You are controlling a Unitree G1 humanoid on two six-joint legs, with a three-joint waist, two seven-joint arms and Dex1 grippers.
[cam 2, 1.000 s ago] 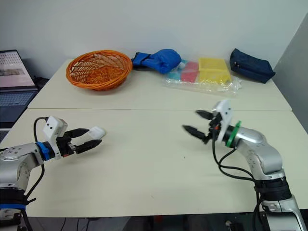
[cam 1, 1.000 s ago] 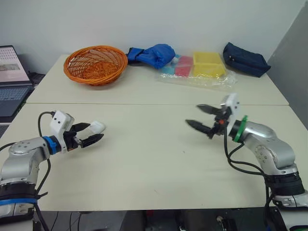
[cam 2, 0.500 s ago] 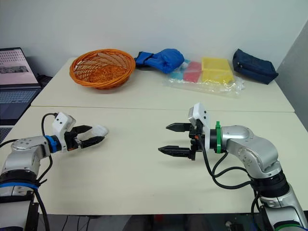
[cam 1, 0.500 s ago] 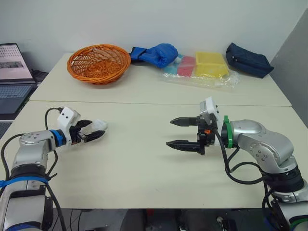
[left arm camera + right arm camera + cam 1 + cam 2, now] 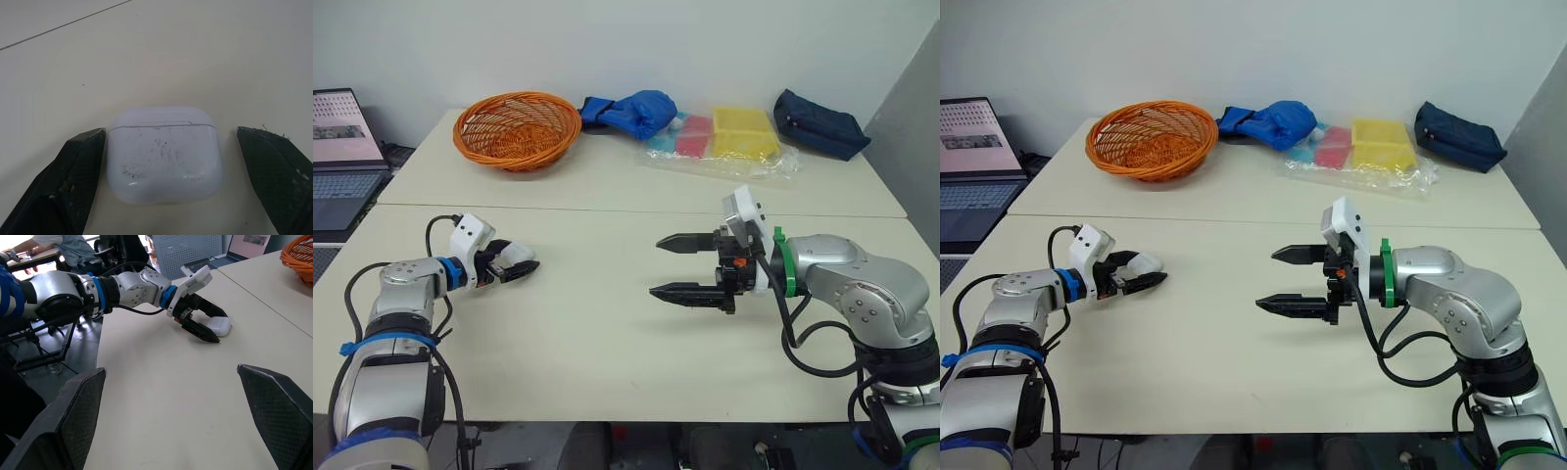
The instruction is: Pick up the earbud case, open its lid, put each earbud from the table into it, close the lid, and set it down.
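My left pincer [image 5: 516, 269] sits low over the near table [image 5: 607, 362], fingers apart, with the earbud case [image 5: 164, 156] lying on the tabletop between them. The case's lid is down, its seam on the end away from my wrist. One finger [image 5: 73, 186] is right up against one side of the case, and I cannot tell whether it touches. The other finger stands off the opposite side with a strip of bare table between. The case lies on the left part of the near table, nearer the seam [image 5: 636, 210] where the two tables meet than the front edge, and in from the left edge.

My right pincer [image 5: 687, 266] hangs above the middle of the near table, fingers spread wide, tips pointing toward my left arm. It grips nothing. A broad stretch of bare tabletop lies between my two pincers, and more of it runs from them to the front edge.

The far table carries an orange basket [image 5: 517, 127], a blue cloth bundle [image 5: 628, 110], a yellow box in clear plastic [image 5: 741, 132] and a navy pouch [image 5: 820, 120], all ranged along its back and well apart from both pincers. A laptop [image 5: 340, 147] stands off the left side. The right wrist view shows a person's sleeve [image 5: 66, 242] beyond my left arm
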